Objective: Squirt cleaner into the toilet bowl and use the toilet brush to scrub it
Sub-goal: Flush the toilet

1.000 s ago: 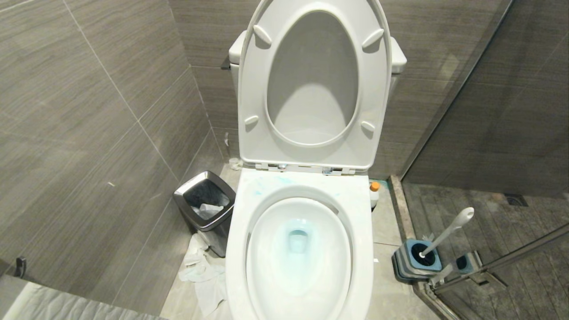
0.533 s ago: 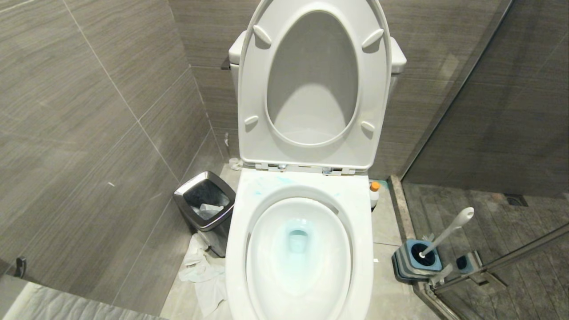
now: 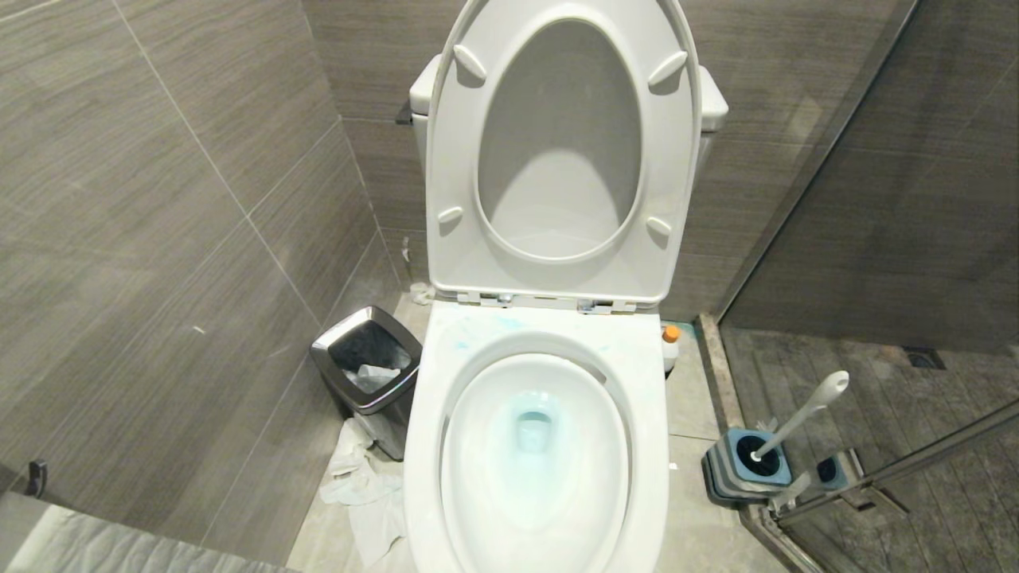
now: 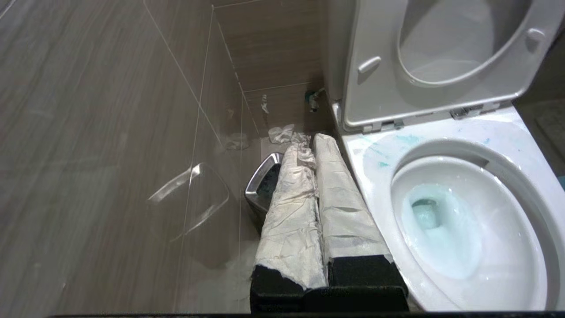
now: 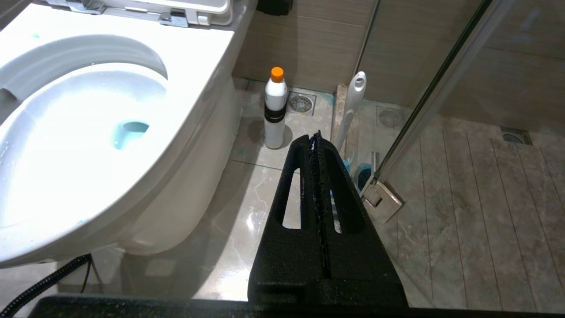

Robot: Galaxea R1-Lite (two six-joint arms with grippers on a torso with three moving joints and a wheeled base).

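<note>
The white toilet bowl stands with seat and lid raised. Light blue cleaner tints its water and smears the back rim. The toilet brush stands slanted in a blue-and-grey holder on the floor to the right. Neither arm shows in the head view. My left gripper, fingers wrapped in white paper, is shut and empty beside the bowl's rim, above the bin. My right gripper is shut and empty over the floor, short of the brush handle and a white orange-capped bottle.
A chrome-rimmed black trash bin stands left of the toilet, with crumpled paper on the floor before it. A glass shower door and its hinge close off the right. Tiled walls stand to the left and behind.
</note>
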